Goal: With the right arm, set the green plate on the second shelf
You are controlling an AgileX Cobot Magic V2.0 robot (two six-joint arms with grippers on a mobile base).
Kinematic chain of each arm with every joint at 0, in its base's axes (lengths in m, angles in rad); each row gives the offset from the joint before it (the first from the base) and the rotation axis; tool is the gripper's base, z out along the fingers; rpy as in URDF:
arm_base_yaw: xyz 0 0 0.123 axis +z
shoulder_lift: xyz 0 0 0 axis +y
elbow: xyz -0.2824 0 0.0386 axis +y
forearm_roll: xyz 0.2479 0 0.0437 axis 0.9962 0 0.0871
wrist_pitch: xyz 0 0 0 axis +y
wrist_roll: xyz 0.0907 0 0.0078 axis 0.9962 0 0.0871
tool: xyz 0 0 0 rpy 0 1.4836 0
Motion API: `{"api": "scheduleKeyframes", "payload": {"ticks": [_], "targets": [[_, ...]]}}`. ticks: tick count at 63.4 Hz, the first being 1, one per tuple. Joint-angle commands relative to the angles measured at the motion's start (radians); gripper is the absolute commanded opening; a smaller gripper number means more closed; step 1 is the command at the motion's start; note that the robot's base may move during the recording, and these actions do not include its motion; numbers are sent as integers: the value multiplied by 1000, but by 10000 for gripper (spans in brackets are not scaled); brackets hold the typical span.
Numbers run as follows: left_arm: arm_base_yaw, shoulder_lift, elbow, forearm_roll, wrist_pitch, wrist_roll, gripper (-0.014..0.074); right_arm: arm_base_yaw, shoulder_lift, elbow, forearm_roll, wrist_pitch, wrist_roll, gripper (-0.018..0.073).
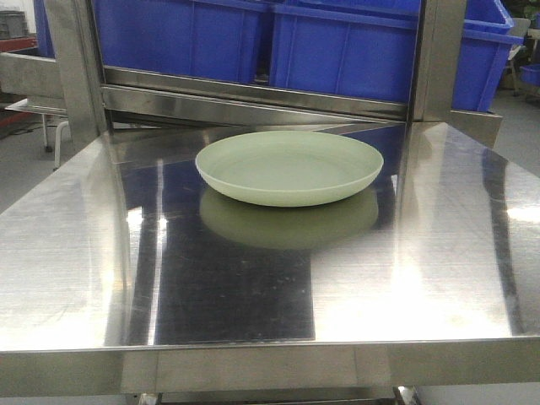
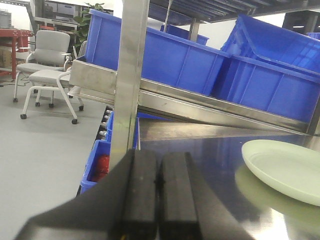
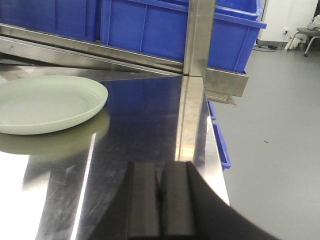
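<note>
While you're watching the left gripper (image 2: pixel 159 197), its fingers are sitting pressed together, empty, left of the green plate (image 1: pixel 289 167). The plate is lying flat on the steel surface (image 1: pixel 253 287), with blue bins (image 1: pixel 337 42) standing behind it. The right gripper (image 3: pixel 160 200) is sitting right of the plate, also pressed together and gripping nothing.
</note>
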Motion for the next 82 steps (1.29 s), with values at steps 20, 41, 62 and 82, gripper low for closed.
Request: {"api": "scheduleKeyframes", "payload": {"ticks": [20, 41, 62, 82], "targets": [[-5, -16, 41, -6, -79, -3, 130, -6, -18, -20, 15, -220, 15, 56], [-5, -16, 41, -6, -79, -3, 130, 23, 79, -269, -46, -133, 18, 56], [-5, -16, 41, -6, -79, -3, 130, 43, 691, -556, 155, -20, 19, 56], [-5, -16, 41, -6, -79, -3, 130, 43, 1140, -831, 251, 33, 18, 59]]}}
